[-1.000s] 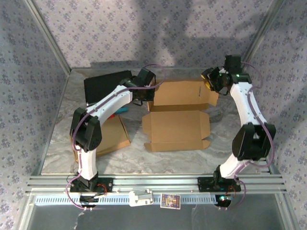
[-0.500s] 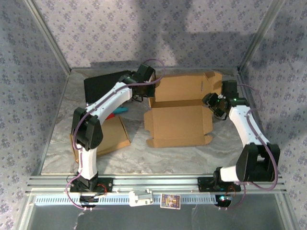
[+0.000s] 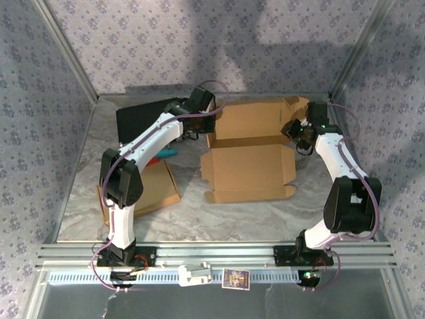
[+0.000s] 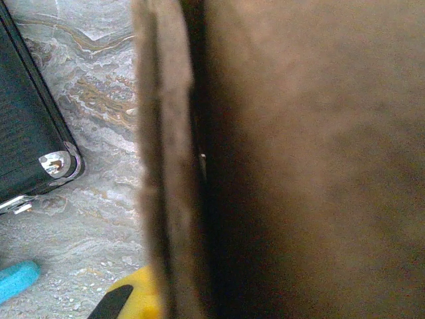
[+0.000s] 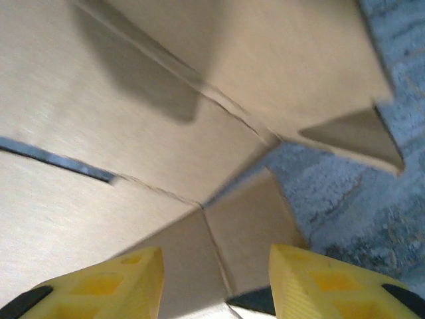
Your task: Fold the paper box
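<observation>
Since the earlier frame the right arm has moved down to the right rear corner of the paper box [image 3: 249, 169], and the rear panel is still upright. The box is plain brown cardboard. Its base lies flat at the middle of the table [image 3: 219, 219], with small flaps at the sides. The left gripper [image 3: 197, 131] has its jaws closed on the upright panel's left edge. The right gripper [image 5: 214, 252] has its jaws apart, facing a corner flap.

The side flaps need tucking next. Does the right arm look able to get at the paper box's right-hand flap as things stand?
Likely yes: its open fingers sit just short of that flap on the paper box, with nothing between them and the cardboard.
</observation>
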Robot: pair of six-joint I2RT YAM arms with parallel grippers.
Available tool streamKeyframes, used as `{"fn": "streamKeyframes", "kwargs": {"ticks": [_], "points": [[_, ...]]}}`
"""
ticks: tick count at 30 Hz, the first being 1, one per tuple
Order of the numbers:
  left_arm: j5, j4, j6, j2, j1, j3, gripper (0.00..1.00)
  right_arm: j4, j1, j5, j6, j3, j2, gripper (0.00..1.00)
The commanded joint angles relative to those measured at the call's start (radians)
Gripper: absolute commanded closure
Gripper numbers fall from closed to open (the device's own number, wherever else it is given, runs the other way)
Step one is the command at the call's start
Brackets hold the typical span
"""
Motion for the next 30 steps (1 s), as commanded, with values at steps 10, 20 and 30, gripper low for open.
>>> {"fn": "streamKeyframes", "kwargs": {"ticks": [10,20,30], "points": [[0.023,-0.026,0.004,0.021,0.006,0.062,1.0,-0.036,0.022,0.04,-0.01,0.009,-0.061,0.52],[0.045,-0.041,0.007,0.031,0.011,0.086,1.0,-0.021,-0.022,0.041,-0.041,-0.073,-0.05,0.4],[0.049,-0.043,0.008,0.033,0.011,0.086,1.0,0.025,-0.011,-0.036,-0.03,0.023,0.02,0.55]]}}
